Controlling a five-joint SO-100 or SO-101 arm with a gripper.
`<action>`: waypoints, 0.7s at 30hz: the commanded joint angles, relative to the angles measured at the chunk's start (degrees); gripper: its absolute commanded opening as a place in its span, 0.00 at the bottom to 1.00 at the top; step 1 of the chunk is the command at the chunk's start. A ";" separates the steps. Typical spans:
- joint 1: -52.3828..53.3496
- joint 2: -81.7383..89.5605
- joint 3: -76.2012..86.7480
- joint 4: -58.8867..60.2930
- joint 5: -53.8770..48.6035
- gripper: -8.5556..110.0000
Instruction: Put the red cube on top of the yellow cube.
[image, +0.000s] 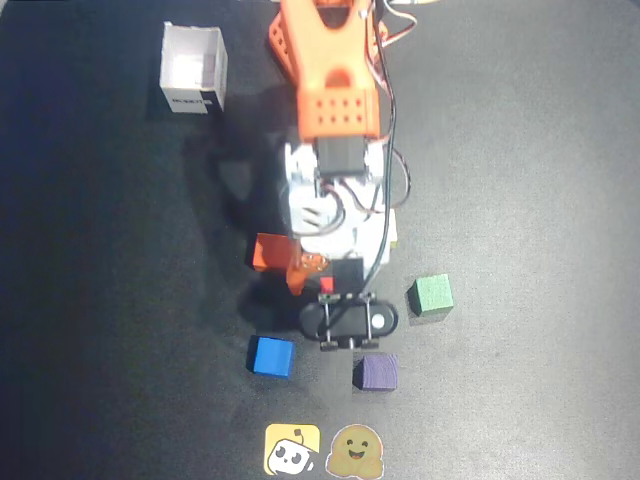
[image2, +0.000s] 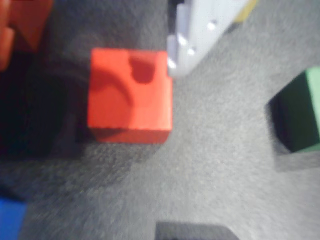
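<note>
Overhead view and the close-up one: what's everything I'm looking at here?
Table: one, black.
Box: one, white, open, top left overhead.
Red cube: one, beside the white finger.
Orange-red cube: one, left of the arm's tip.
Green cube: one, right.
Blue cube: one, lower left.
Purple cube: one, lower centre.
Stickers: two, a yellow cartoon face and a tan smiling face, bottom edge.
Arm: one, orange, from the top.
Black oval bracket: one, at the arm's tip.
End effector: one, open.
</note>
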 joint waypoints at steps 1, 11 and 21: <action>-1.05 -0.44 -2.81 -1.05 1.14 0.28; -2.29 -3.25 -2.11 -2.64 3.69 0.28; -2.29 -5.80 0.09 -5.80 4.75 0.27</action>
